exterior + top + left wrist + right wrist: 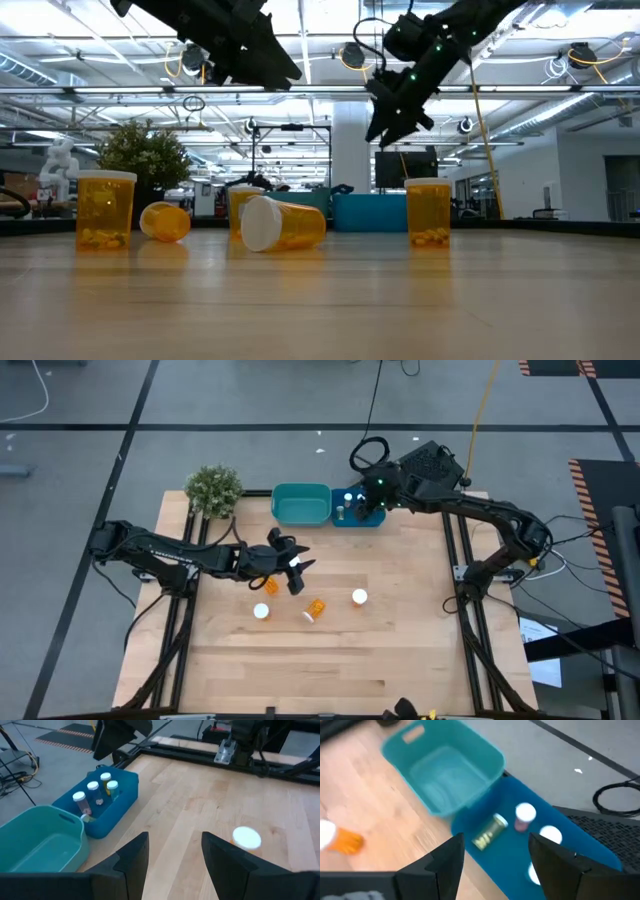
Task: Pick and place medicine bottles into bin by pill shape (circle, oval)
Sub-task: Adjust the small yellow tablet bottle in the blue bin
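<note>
Light wood tabletop on a dark frame, open industrial hall behind. Near half of the tabletop bare. Around mid-tabletop, loose medicine bottles: one upright with white cap, one on its side, one upright slightly right of the middle, one orange one lying just under the left arm. The low view shows a fifth behind the tipped one; exact spot unclear.

Left gripper hangs above that cluster, fingers apart, holding nothing. In the left wrist view a white cap sits just beyond its fingers.

Far edge, middle: teal bin, looks empty. Touching it on the right, blue bin with several bottles inside, one of them tipped. Right gripper hovers over the blue bin, fingers spread, nothing between them. Small plant near the far left corner.

Step in hand, likely: left arm picks its next bottle. Do it well: come straight down over an upright bottle, centre the fingers on the body below the cap, avoid nudging the tipped neighbours, which would roll. Pill shape needs checking first; not readable here.
</note>
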`<state>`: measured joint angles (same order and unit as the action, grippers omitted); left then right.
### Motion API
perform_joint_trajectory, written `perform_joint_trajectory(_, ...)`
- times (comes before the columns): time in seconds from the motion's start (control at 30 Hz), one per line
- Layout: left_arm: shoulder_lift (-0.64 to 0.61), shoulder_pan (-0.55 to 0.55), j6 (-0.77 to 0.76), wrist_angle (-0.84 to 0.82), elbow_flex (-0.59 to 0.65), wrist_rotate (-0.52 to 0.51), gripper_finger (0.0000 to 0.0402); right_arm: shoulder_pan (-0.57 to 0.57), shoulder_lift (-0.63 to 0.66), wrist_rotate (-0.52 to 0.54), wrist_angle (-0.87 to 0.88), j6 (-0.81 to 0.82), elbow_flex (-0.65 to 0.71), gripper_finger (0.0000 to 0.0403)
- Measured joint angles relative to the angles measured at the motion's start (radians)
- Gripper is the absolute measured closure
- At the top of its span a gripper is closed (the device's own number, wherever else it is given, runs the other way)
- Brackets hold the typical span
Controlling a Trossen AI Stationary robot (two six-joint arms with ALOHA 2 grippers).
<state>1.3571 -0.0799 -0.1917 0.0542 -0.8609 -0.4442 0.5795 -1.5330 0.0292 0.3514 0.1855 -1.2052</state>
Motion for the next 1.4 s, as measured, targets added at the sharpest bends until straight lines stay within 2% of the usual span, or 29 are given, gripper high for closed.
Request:
perform_joint_trajectory(0.27,0.0,0.003,0.058,0.052,0.0,-0.002,0.0215,0.009,-0.043,-0.002,-0.002,0.114,-0.051,0.0188)
perform_joint_trajectory(0.37,0.0,0.016,0.078,0.062,0.0,-0.002,0.0215,0.009,-0.099,-0.005,0.001,0.121,-0.107,0.0188)
perform_joint_trajectory(0.63,0.0,0.054,0.059,0.042,0.0,-0.002,0.0215,0.015,-0.297,-0.008,0.14,0.104,-0.275,0.0188)
perform_joint_trajectory(0.77,0.0,0.06,0.052,0.021,0.0,-0.002,0.0215,0.016,-0.374,-0.043,0.156,0.093,-0.321,0.0188)
perform_joint_trajectory(1.03,0.0,0.057,0.022,-0.026,0.0,-0.001,0.0215,0.031,-0.446,-0.062,0.16,0.115,-0.329,0.0188)
perform_joint_trajectory(1.4,0.0,0.057,0.005,-0.044,0.0,-0.001,0.0215,0.051,-0.448,-0.115,0.123,0.123,-0.329,0.0188)
